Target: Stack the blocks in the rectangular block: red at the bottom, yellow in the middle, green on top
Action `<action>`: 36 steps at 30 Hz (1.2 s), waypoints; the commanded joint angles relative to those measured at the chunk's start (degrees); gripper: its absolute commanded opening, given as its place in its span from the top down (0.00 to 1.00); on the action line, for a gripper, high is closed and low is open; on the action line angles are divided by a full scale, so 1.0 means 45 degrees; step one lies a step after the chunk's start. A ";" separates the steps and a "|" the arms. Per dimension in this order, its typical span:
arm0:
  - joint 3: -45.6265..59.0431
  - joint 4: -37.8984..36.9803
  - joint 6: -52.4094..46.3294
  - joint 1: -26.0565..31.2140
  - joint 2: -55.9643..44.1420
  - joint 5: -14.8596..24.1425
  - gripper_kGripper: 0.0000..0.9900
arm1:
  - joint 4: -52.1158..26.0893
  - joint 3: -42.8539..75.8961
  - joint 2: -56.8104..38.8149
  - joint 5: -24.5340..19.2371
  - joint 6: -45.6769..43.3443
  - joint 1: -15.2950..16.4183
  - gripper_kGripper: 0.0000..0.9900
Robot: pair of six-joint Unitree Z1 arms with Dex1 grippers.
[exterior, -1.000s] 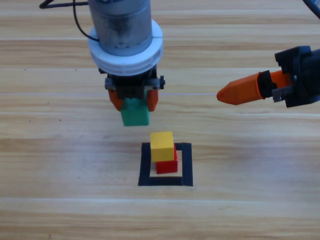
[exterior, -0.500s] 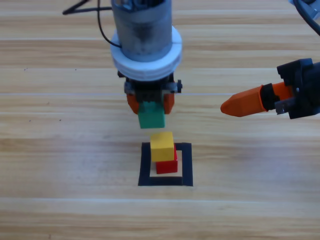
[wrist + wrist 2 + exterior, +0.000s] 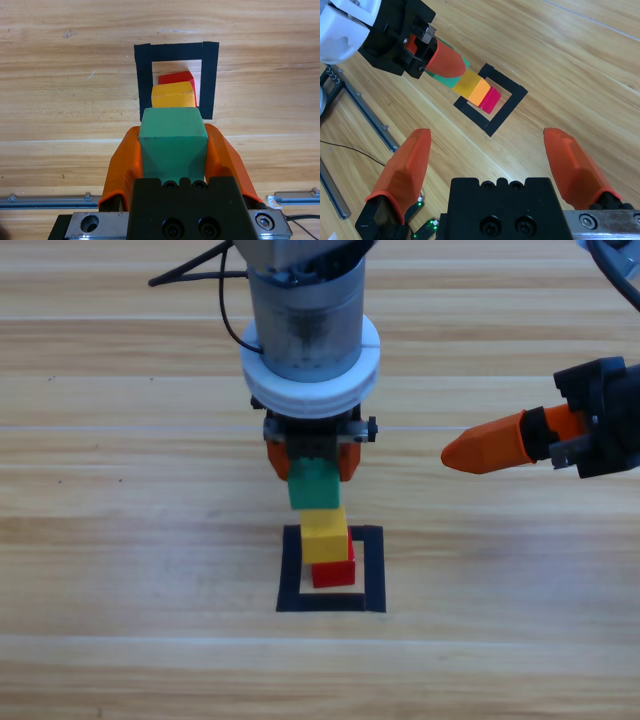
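The red cube sits inside the black tape frame, and the yellow cube rests on it, shifted slightly left. My left gripper comes straight down from the top and is shut on the green cube, which hangs just behind and above the yellow one. I cannot tell whether the two touch. In the left wrist view the green cube sits between the orange jaws, with yellow, red and the frame beyond it. My right gripper waits at the right edge, open and empty.
A black cable loops behind the left arm at the top. Metal rails run along the table's edge near the left arm's base, seen also as rails in the right wrist view. Bare wood surrounds the tape frame.
My left gripper has carried the green cube to the right and closer to the stack, from left of the frame to just over the yellow cube. The right arm has hardly moved.
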 commanded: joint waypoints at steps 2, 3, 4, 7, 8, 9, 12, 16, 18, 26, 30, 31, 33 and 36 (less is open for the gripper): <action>-0.0050 0.0081 0.0006 -0.0247 0.1001 0.0151 0.97 | -0.0310 0.0382 -0.0007 0.0188 -0.0077 -0.0330 0.00; -0.0109 0.0081 0.0006 -0.0247 0.1079 0.0151 0.97 | -0.0310 0.0401 -0.0007 0.0188 -0.0077 -0.0330 0.00; -0.0128 0.0081 0.0006 -0.0247 0.1098 0.0170 0.97 | -0.0330 0.0401 -0.0007 0.0188 -0.0077 -0.0330 0.00; -0.0148 0.0081 0.0025 -0.0247 0.1098 0.0170 0.97 | -0.0369 0.0460 -0.0007 0.0168 -0.0077 -0.0330 0.00; -0.0167 0.0081 0.0025 -0.0247 0.1098 0.0170 0.97 | -0.0369 0.0460 -0.0026 0.0188 -0.0077 -0.0330 0.00; -0.0167 0.0081 0.0025 -0.0247 0.1098 0.0190 0.97 | -0.0389 0.0460 -0.0026 0.0188 -0.0077 -0.0330 0.00; -0.0187 0.0081 0.0045 -0.0247 0.1118 0.0190 0.97 | -0.0389 0.0499 -0.0046 0.0188 -0.0077 -0.0330 0.00; -0.0226 0.0081 0.0045 -0.0247 0.1196 0.0190 0.97 | -0.0467 0.0557 -0.0046 0.0188 -0.0077 -0.0330 0.00; -0.0226 0.0081 0.0045 -0.0247 0.1215 0.0209 0.97 | -0.0525 0.0596 -0.0046 0.0188 -0.0077 -0.0330 0.00; -0.0265 0.0081 0.0065 -0.0267 0.1313 0.0209 0.97 | -0.0564 0.0714 -0.0066 0.0207 -0.0057 -0.0330 0.00; -0.0265 0.0081 0.0065 -0.0286 0.1333 0.0229 0.97 | -0.0584 0.0753 -0.0105 0.0207 -0.0057 -0.0330 0.00; -0.0265 0.0081 0.0045 -0.0306 0.1352 0.0229 0.97 | -0.0584 0.0772 -0.0105 0.0207 -0.0057 -0.0330 0.00; -0.0265 0.0081 0.0045 -0.0306 0.1411 0.0229 0.97 | -0.0603 0.0792 -0.0105 0.0207 -0.0057 -0.0330 0.00; -0.0304 0.0081 0.0006 -0.0345 0.1450 0.0248 0.97 | -0.0603 0.0811 -0.0124 0.0207 -0.0057 -0.0330 0.00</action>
